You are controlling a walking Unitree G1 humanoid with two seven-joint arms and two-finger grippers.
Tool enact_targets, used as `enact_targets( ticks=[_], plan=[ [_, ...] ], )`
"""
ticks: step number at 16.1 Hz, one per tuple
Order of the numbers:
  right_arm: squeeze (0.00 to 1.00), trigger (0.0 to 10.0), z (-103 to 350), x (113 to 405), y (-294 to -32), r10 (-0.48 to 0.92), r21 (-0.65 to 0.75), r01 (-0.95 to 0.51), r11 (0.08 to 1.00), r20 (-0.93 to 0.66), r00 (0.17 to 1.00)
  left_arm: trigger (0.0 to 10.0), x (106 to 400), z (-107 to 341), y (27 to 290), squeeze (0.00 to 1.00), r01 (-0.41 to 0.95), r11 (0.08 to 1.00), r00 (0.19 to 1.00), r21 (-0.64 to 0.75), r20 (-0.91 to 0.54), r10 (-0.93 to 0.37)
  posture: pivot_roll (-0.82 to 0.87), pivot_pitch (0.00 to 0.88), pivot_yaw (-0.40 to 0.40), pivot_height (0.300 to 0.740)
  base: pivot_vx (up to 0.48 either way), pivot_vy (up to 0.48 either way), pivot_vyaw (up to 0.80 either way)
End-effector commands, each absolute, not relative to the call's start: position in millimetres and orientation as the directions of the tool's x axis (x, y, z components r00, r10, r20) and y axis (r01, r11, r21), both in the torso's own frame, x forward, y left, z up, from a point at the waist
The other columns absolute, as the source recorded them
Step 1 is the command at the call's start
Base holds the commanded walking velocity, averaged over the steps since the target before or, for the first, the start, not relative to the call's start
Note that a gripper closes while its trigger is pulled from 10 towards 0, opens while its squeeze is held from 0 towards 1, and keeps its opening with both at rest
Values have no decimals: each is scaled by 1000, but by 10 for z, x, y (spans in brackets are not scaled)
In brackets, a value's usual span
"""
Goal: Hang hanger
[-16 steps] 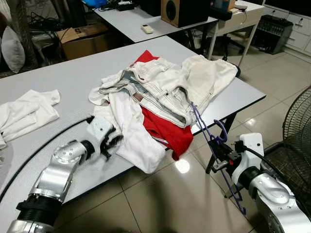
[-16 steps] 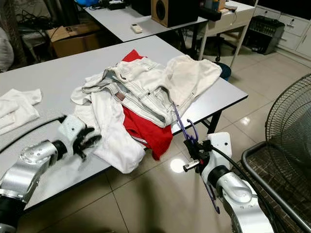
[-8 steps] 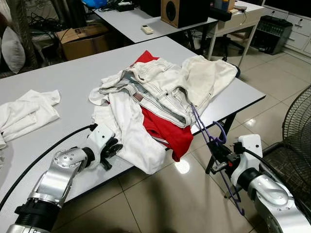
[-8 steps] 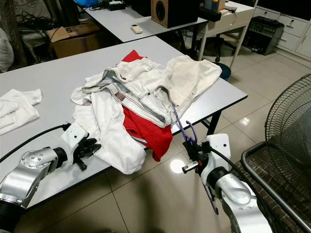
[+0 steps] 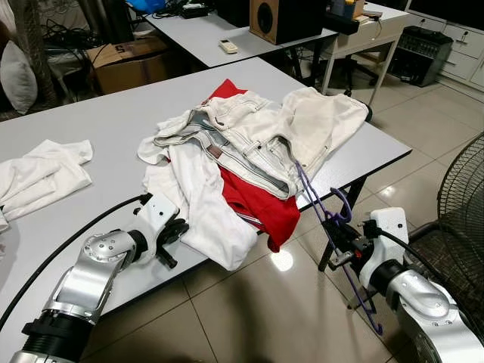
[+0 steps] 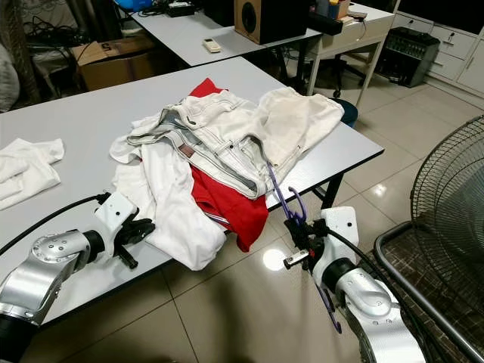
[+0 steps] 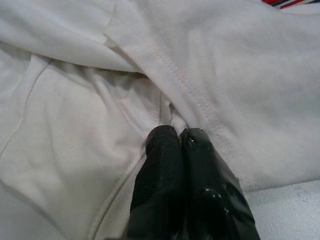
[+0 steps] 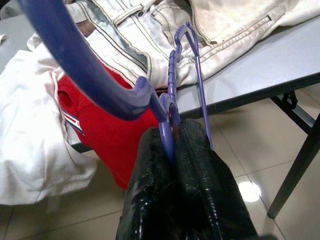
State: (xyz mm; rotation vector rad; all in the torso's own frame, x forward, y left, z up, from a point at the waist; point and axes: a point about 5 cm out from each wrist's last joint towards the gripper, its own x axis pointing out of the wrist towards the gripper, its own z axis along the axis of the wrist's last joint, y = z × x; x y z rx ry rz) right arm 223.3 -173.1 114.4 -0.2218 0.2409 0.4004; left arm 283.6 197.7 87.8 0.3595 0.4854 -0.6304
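Note:
A purple plastic hanger [image 5: 314, 195] slants from the table's near right edge down toward the floor. My right gripper [image 5: 340, 243] is shut on its neck just below the hook, off the table's edge; in the right wrist view the gripper [image 8: 172, 129] clamps the hanger [image 8: 172, 75]. A heap of clothes lies on the grey table [image 5: 98, 121]: pale jeans [image 5: 242, 136], a red garment [image 5: 261, 208] and a white garment [image 5: 208, 204]. My left gripper [image 5: 174, 233] rests on the table at the white garment's near edge. Its fingers [image 7: 165, 150] are pressed together, pinching a small fold of white cloth [image 7: 75, 150].
Another white cloth [image 5: 41, 174] lies at the table's left. A standing fan [image 5: 465, 189] and a dark rack rise on the right, close to my right arm. Behind stand a second table with a speaker [image 5: 276, 17] and a cardboard box [image 5: 128, 60]. Tiled floor lies below.
My left gripper has drawn back slightly toward the table's near edge, staying at the white garment's edge. The right gripper and hanger have barely moved.

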Motion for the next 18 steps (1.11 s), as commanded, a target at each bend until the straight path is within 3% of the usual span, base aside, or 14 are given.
enact_targets(
  ticks=[1, 18],
  plan=[
    [0, 10000, 1149, 2239, -1693, 382, -160, -436, 886, -281, 880, 0, 2793, 804, 1976, 0, 647, 746, 678, 158, -568, -467, -105, 35, 38, 740, 0, 0, 0],
    [0, 10000, 1199, 2278, -1682, 395, -167, -449, 878, -279, 875, 0, 2861, 1029, 1841, 0, 628, 762, 727, 156, -467, -503, -108, 49, 15, 740, 0, 0, 0]
  ],
)
